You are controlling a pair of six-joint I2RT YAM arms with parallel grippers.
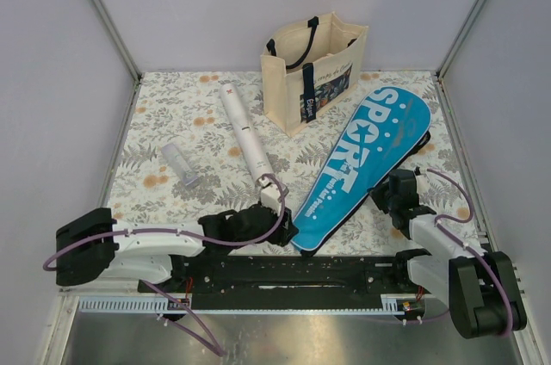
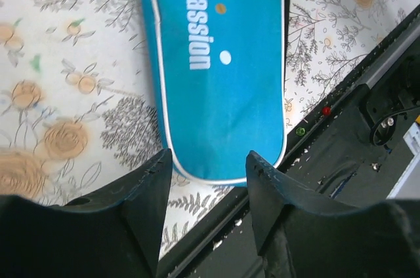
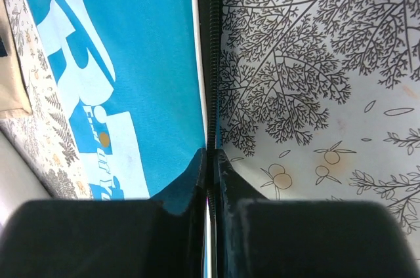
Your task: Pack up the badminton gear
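Plain pale walls on three sides, metal struts at the corners, table under a cloth printed with grey leaves and orange blossoms, black rail along near edge, even light.

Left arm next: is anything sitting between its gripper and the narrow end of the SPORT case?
Nothing visible. In the left wrist view the open left gripper faces the blue SPORT case at its rounded end, with only floral table cover between. The white tube lies aside, out of that path.
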